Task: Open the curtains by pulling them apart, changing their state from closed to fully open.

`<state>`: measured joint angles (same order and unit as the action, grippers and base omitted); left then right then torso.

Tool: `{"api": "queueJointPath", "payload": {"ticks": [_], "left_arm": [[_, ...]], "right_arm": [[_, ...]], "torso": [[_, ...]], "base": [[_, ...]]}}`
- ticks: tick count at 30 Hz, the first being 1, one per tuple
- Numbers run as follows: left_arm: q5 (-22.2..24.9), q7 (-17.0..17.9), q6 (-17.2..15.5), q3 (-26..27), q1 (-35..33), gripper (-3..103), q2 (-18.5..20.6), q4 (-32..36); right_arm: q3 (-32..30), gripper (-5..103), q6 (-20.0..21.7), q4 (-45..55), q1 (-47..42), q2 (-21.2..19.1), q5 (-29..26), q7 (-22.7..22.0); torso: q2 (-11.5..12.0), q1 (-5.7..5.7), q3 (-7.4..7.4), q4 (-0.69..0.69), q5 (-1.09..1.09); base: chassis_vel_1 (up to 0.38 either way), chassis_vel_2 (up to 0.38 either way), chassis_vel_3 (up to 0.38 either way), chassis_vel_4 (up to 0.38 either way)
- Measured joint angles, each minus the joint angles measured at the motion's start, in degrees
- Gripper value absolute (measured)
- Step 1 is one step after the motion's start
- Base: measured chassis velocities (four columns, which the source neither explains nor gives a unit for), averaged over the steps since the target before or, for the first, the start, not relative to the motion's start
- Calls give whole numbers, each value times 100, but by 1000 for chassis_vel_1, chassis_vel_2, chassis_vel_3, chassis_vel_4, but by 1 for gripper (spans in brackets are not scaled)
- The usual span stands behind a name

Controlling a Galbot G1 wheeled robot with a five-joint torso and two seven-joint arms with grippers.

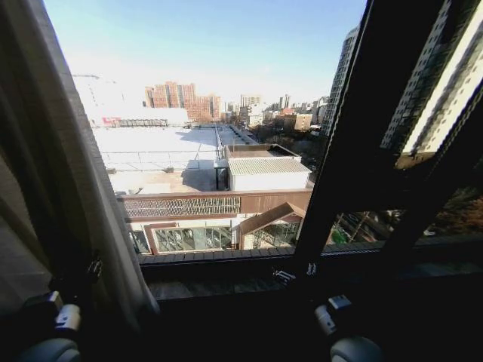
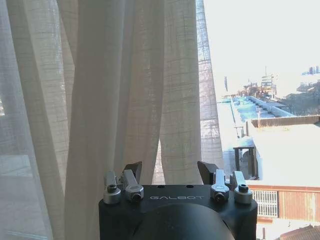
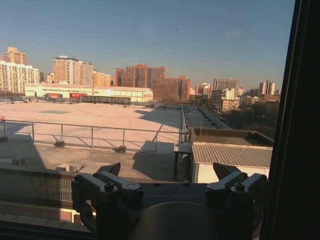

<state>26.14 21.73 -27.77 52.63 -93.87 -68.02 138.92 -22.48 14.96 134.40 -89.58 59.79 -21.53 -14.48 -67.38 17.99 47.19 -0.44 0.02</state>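
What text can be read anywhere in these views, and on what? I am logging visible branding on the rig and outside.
"GALBOT": pale letters on the dark body of the left gripper, which faces the curtain with its fingers spread.
Red signs on the long low building outside: too small to read.
No lettering can be made out on the right gripper.

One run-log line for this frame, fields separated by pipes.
curtains: bunched at left, window uncovered | left gripper: jaws open, facing curtain folds, holding nothing | right gripper: jaws open, facing bare glass
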Motion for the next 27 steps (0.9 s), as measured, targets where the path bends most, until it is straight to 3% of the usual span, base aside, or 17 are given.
{"api": "queueJointPath", "payload": {"ticks": [1, 3, 7, 12, 17, 20, 27], "left_arm": [[13, -45, 6, -36, 15, 68, 28, -20], [34, -91, 20, -72, 38, 68, 65, -50], [66, -127, 234, -202, 217, 89, 339, -334], [116, 38, 249, -156, 264, 100, 394, -418], [140, 339, 205, -325, 398, 100, 394, -598], [146, 347, 209, -386, 483, 100, 438, -726], [206, -139, 469, -493, 741, 100, 815, -1304]], "right_arm": [[0, 100, -4, -18, 11, 1, -1, 0], [2, 100, -7, -37, 28, 6, -2, 0], [29, 100, -13, -120, 88, 50, -20, -4], [35, 100, -34, -173, 73, 81, -14, -7], [90, 100, -36, -181, 98, 99, -8, -10], [109, 100, -36, -181, 62, 97, 5, -10], [57, 100, -46, -187, 9, 68, 16, -76]], "torso": [[0, 0, 0, 0, 0], [0, 0, 0, 0, 0], [0, 0, 0, 0, -2], [1, 0, 0, 1, -2], [0, -1, 0, 0, -1], [0, 0, 0, 0, -2], [0, 0, 0, 0, -1]], "base": [[0, 0, 0, 0], [0, 0, 0, 0], [0, 0, 0, 0], [0, 0, 0, 0], [0, 0, 0, 0], [0, 0, 0, 0], [0, 0, 0, 0]]}}
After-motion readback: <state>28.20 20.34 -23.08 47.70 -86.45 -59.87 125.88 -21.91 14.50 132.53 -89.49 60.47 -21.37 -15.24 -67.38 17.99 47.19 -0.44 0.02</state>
